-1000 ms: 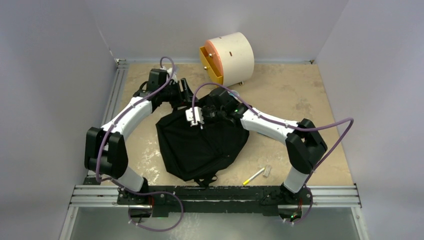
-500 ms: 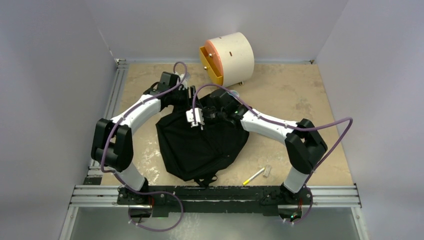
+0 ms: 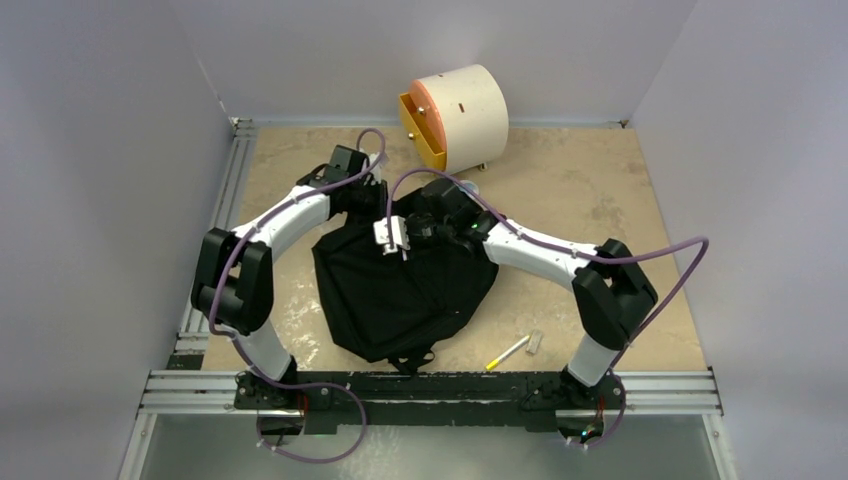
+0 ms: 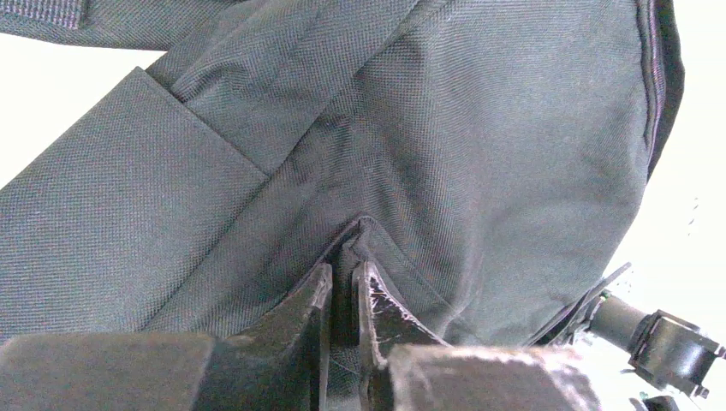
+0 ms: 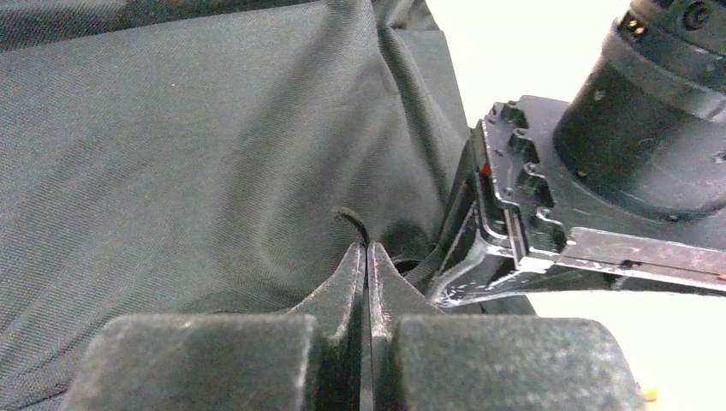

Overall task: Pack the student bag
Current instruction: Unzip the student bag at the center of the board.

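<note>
The soft, limp student bag (image 3: 400, 290) handles best by its fabric folds, which the left gripper (image 4: 344, 257) and right gripper (image 5: 366, 250) each pinch at their tips.

Tan table (image 3: 600, 190) with student bag (image 3: 400, 290), drawer box (image 3: 455, 115), pen (image 3: 508, 352)

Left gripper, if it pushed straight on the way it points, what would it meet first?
The bag: the left gripper is pinching a fold of its black fabric, with more cloth directly ahead.
</note>
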`<state>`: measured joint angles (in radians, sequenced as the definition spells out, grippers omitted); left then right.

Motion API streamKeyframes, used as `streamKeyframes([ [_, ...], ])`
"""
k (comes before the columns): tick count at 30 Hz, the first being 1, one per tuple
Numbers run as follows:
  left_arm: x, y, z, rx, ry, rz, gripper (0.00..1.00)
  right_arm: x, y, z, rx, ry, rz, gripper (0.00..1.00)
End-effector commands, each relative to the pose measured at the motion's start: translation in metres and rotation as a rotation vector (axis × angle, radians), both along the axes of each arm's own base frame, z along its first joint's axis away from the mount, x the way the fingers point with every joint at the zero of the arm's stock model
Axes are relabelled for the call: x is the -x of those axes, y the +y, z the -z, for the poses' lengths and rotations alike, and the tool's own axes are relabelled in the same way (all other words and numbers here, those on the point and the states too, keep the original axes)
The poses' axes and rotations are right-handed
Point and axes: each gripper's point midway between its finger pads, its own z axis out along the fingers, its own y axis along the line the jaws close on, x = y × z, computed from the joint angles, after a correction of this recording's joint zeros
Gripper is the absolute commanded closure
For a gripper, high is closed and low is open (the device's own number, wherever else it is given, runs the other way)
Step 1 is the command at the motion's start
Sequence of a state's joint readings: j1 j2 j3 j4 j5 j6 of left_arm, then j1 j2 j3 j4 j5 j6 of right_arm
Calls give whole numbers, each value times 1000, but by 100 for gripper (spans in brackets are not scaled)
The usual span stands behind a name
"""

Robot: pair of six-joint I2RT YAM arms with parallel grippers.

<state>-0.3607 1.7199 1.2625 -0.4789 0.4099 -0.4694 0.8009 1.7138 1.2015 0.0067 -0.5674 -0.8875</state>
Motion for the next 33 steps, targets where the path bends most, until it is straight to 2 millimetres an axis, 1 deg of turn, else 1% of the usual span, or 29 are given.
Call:
streamKeyframes([
  [1,-9,-8,-14,7,-54,30,99,10,6,-37,-88,-36,-31,100],
  [4,-12,-8,-13,7,-59,22,100,15,5,-36,-87,-27,-35,100],
  [5,-13,-7,-13,5,-60,19,100,17,4,-34,-80,-22,-32,100],
  [9,-20,-5,-14,-16,-75,0,100,38,-1,-20,-42,8,-49,100],
  [11,-23,-5,-15,-20,-82,-5,100,51,-4,-14,-33,36,-61,100],
  [16,-29,-5,-16,-32,-92,-8,100,85,-10,-13,-33,96,-93,100],
  [20,-33,-5,-13,-36,-90,-8,100,118,-23,-3,8,186,-103,100],
  [27,-38,-5,-10,-49,-92,-16,100,177,-45,4,26,337,-95,100],
  [29,-40,-4,-9,-52,-95,-21,100,188,-52,6,33,370,-83,100],
  [32,-42,-5,-8,-53,-95,-22,100,198,-62,9,54,415,-63,100],
  [33,-42,-5,-8,-54,-95,-21,100,203,-64,9,66,416,-85,100],
])
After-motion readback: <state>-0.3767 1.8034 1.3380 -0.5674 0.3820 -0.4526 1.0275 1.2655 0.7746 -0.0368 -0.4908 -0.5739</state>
